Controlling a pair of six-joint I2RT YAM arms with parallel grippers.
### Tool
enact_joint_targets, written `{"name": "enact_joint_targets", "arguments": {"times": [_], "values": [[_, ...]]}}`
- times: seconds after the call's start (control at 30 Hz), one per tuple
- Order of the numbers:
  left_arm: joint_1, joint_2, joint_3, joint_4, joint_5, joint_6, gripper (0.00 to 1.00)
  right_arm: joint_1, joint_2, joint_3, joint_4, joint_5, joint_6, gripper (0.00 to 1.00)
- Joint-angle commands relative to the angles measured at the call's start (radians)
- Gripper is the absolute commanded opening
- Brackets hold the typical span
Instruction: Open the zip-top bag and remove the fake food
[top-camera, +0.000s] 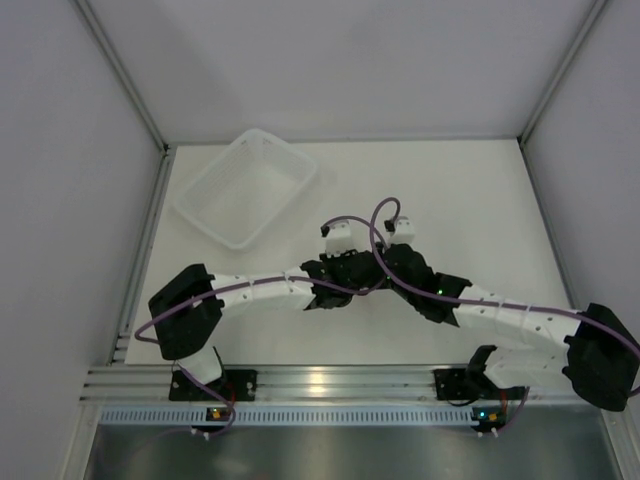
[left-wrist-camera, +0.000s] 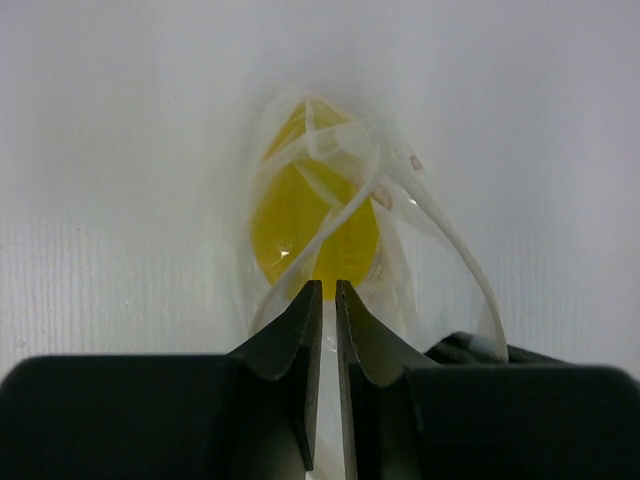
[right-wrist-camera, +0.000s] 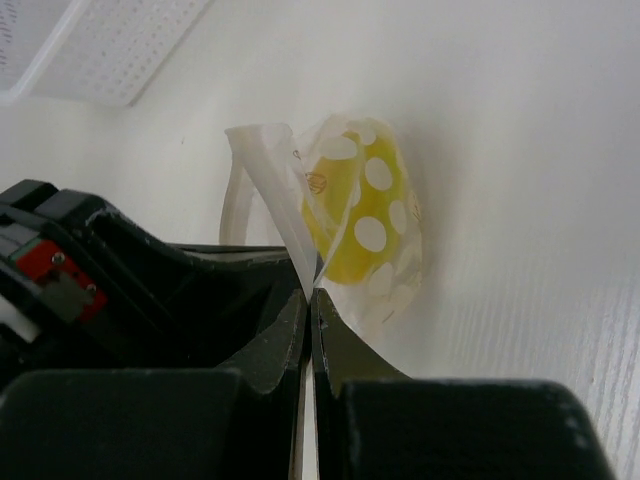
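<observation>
Clear, crinkly plastic zip-top bag (left-wrist-camera: 335, 165) sat mid-table (top-camera: 450, 190) | mouth seemingly parted | bumpy yellow fake food (left-wrist-camera: 300, 225) was inside, removal pending | right gripper (right-wrist-camera: 310, 296) pinched its rim | left gripper (left-wrist-camera: 328, 296) barely parted, grip unclear

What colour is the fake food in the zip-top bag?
Fake food: yellow, clearest in the left wrist view.
</observation>
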Motion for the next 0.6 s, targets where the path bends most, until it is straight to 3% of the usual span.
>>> {"name": "enact_joint_targets", "arguments": {"times": [0.0, 0.07, 0.33, 0.43, 0.47, 0.57], "values": [[0.025, -0.026, 0.044, 0.03, -0.06, 0.003, 0.18, 0.003, -0.034, -0.011, 0.044, -0.068, 0.009, 0.0], [0.03, 0.001, 0.064, 0.027, -0.053, 0.02, 0.26, 0.005, -0.03, -0.011, 0.047, -0.104, 0.011, 0.0], [0.096, 0.052, 0.074, 0.03, 0.013, 0.017, 0.36, 0.003, -0.031, -0.029, 0.06, -0.126, 0.025, 0.0], [0.108, 0.066, 0.083, 0.032, 0.029, 0.029, 0.46, 0.0, -0.019, -0.029, 0.063, -0.126, 0.015, 0.0], [0.11, 0.067, 0.083, 0.032, 0.03, 0.03, 0.54, -0.003, -0.017, -0.029, 0.063, -0.129, 0.015, 0.0], [0.113, 0.069, 0.084, 0.03, 0.036, 0.04, 0.59, -0.026, -0.01, -0.034, 0.052, -0.135, 0.011, 0.0]]}}
